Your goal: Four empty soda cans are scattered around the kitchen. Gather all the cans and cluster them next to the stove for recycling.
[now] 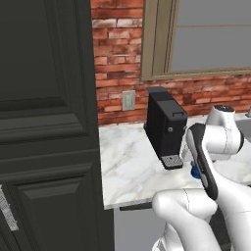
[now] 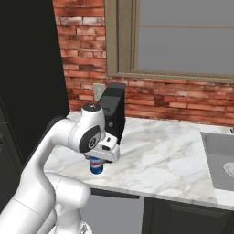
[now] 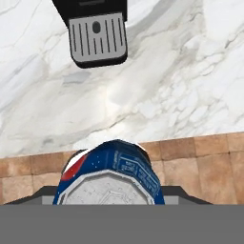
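My claw (image 2: 97, 161) is squeezed shut on a blue soda can (image 2: 96, 165), just above the counter (image 2: 160, 160) edge by the coffee machine (image 2: 114, 112). Next I must carry it to the stove.

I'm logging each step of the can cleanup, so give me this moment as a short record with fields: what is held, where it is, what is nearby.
gripper state: gripper shut on the blue soda can
can position: upright, above the front edge of the marble counter; whether it touches the counter cannot be told
nearest object: black coffee machine standing just behind the can
machine drip tray: grey grille, bare
backdrop: red brick wall with a window
sink: to the right, at the counter's end
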Controlling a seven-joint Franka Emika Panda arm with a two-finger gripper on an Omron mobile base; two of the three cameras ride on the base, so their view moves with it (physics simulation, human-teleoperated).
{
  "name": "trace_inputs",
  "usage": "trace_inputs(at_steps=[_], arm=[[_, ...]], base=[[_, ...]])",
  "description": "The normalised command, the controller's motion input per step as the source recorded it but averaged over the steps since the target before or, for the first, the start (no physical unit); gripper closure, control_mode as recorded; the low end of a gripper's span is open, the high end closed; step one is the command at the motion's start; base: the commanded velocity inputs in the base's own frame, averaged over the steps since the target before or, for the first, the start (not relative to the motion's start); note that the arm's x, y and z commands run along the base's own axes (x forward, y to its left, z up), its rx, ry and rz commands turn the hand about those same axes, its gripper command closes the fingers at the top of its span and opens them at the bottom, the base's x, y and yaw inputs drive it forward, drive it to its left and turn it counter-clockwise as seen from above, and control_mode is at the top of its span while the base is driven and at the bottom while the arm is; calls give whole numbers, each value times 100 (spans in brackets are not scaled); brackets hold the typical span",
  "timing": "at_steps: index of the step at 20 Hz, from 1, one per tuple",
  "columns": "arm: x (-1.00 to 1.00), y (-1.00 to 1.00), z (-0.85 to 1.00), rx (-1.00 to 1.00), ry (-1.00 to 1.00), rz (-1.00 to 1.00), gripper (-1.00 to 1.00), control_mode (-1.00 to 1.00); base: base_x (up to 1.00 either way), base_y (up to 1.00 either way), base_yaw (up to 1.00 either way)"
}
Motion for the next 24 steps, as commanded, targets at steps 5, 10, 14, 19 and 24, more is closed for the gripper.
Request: trace_inputs(at_steps=[5, 10, 14, 19, 24], arm=[[-9, 0, 1, 0, 0, 0, 100, -100], [-19, 0, 1, 0, 0, 0, 100, -100], [0, 0, 0, 0, 0, 0, 100, 100], [0, 0, 0, 0, 0, 0, 100, 100], [0, 0, 0, 0, 0, 0, 100, 100]], base=[[0, 0, 0], [0, 0, 0], [-37, -18, -3], [-39, -68, -29], [-9, -54, -51]])
